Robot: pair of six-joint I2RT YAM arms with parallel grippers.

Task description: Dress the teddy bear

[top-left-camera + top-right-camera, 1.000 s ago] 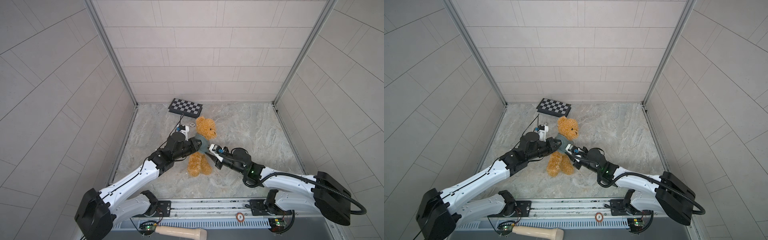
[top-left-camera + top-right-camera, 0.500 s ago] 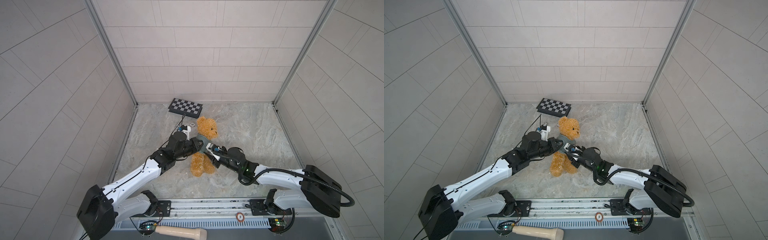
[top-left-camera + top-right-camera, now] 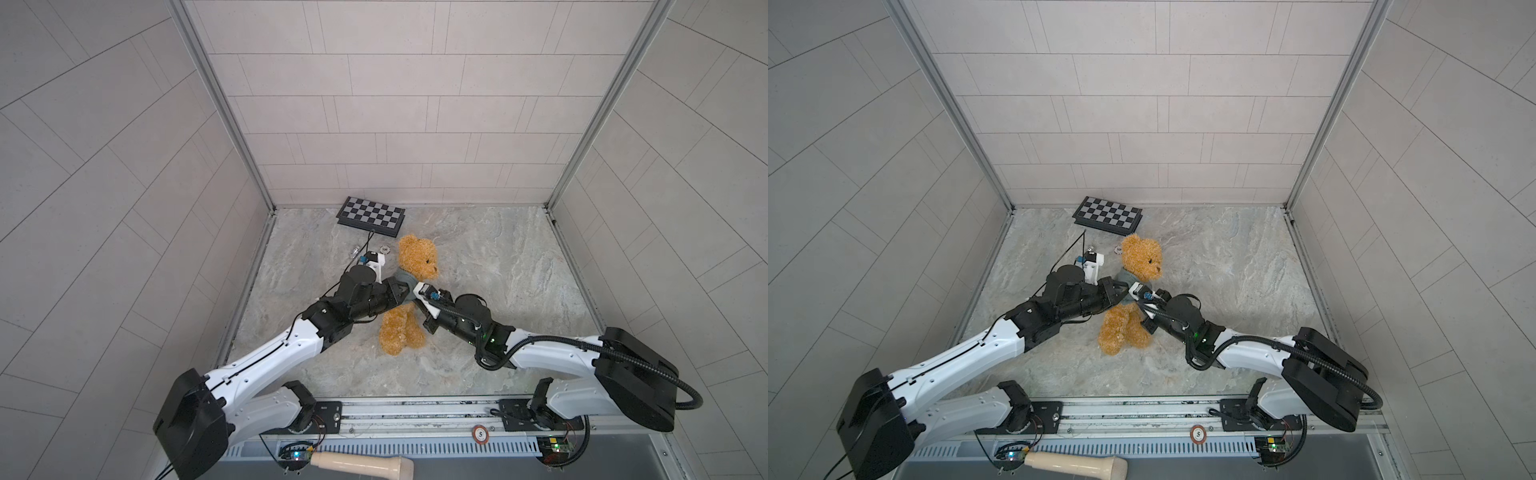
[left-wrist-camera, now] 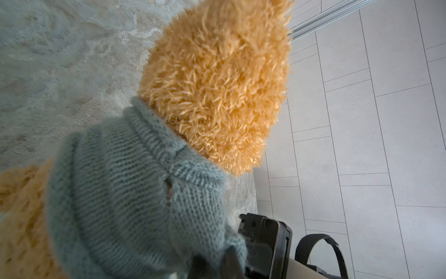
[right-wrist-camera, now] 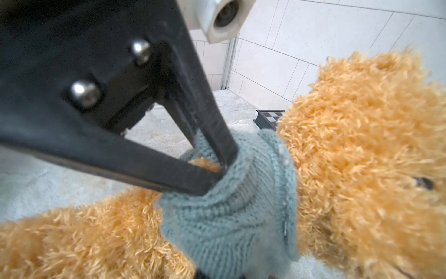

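The golden-brown teddy bear lies mid-floor, facing right. A grey-green knitted sweater is bunched round its neck and upper chest; belly and legs are bare. My left gripper comes from the left and is shut on the sweater's edge, its fingers pinching the knit. My right gripper comes from the right and is shut on the sweater's lower hem at the chest, its tips mostly hidden by knit.
A folded chessboard lies against the back wall. A small round chip lies behind the left wrist. Tiled walls close in three sides. A beige handle lies below the front rail.
The right gripper opened wider, edged left toward the bear's chest and closed on the sweater. The left gripper kept its grip and barely moved.
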